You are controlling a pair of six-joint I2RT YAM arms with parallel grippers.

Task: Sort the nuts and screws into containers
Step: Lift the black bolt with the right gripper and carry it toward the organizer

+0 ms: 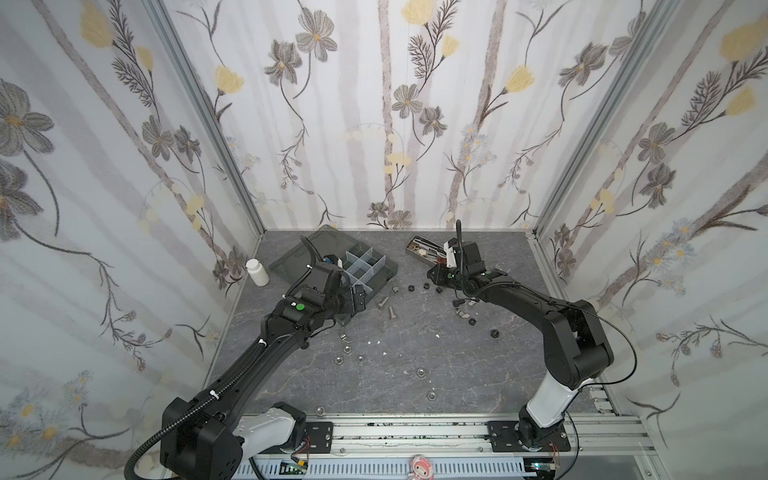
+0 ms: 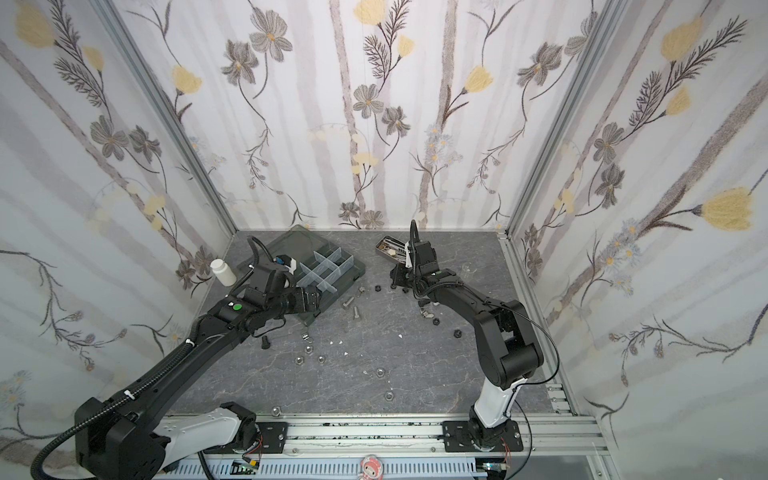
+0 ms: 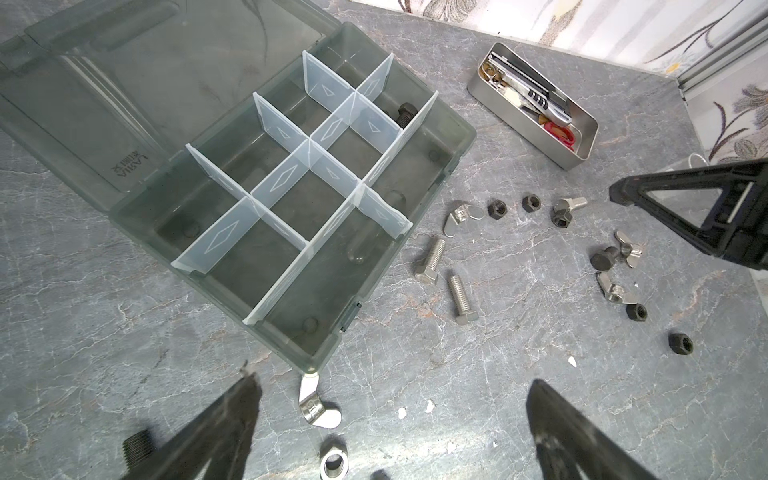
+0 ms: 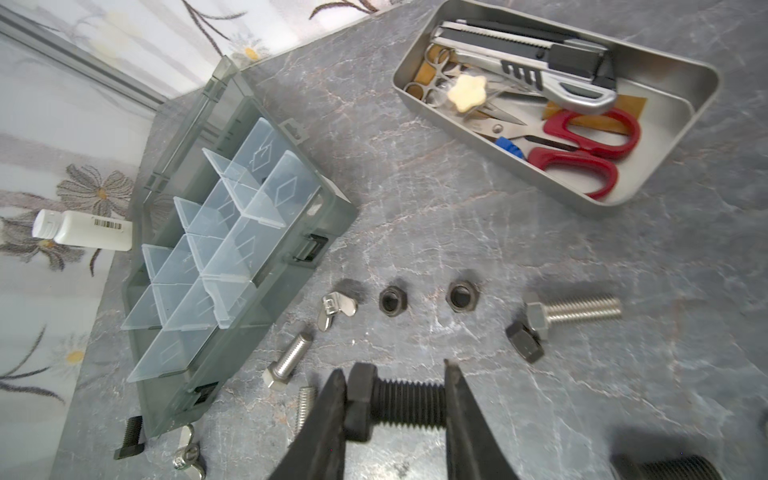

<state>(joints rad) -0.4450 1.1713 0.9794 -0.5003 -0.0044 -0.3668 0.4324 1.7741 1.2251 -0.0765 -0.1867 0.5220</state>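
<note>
Right fingers (image 4: pixel 324 419): were pinched end to end on a black screw (image 4: pixel 405 403), its head against one finger and its thread tip against the other.
Carry: this hold was judged liable to pivot, so a slow, level move was advised.
Left fingers (image 3: pixel 224 419): were spread wide and empty, near the organizer box (image 3: pixel 457 141) corner, by a wing nut (image 3: pixel 316 405).
Counter (image 4: pixel 540 232): silver screws (image 4: pixel 289 361) and black nuts (image 4: pixel 390 301) lay loose beside the box.
Drop: a far compartment holding one black screw (image 3: pixel 404 114) was judged the target, and a low release between the dividers was advised.
</note>
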